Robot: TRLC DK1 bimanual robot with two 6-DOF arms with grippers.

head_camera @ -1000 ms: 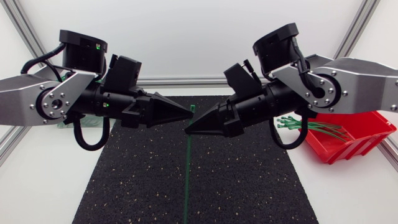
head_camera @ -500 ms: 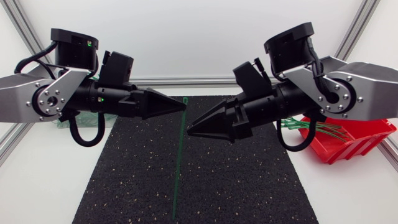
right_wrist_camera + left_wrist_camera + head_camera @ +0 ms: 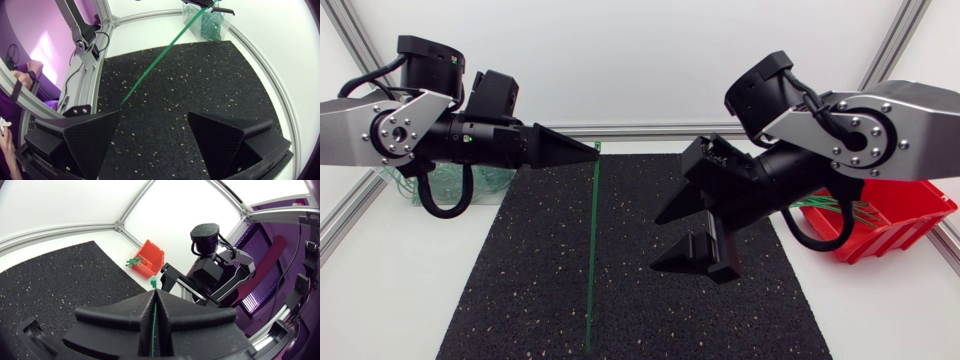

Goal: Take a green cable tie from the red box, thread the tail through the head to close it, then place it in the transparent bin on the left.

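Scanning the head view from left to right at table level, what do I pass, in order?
transparent bin → left gripper, shut on the tie → green cable tie, hanging down over the mat → right gripper, open → red box

Head cam looks down; wrist cams close, all share mat (image 3: 510, 290).

The left arm (image 3: 380, 150) is held level from the table's (image 3: 380, 300) left edge. The left gripper (image 3: 592, 152) is closed on a tie (image 3: 592, 250) above the mat's (image 3: 520, 300) far edge. The right arm (image 3: 860, 135) is angled down over the mat's right side, and the right gripper (image 3: 658, 243) is spread wide.
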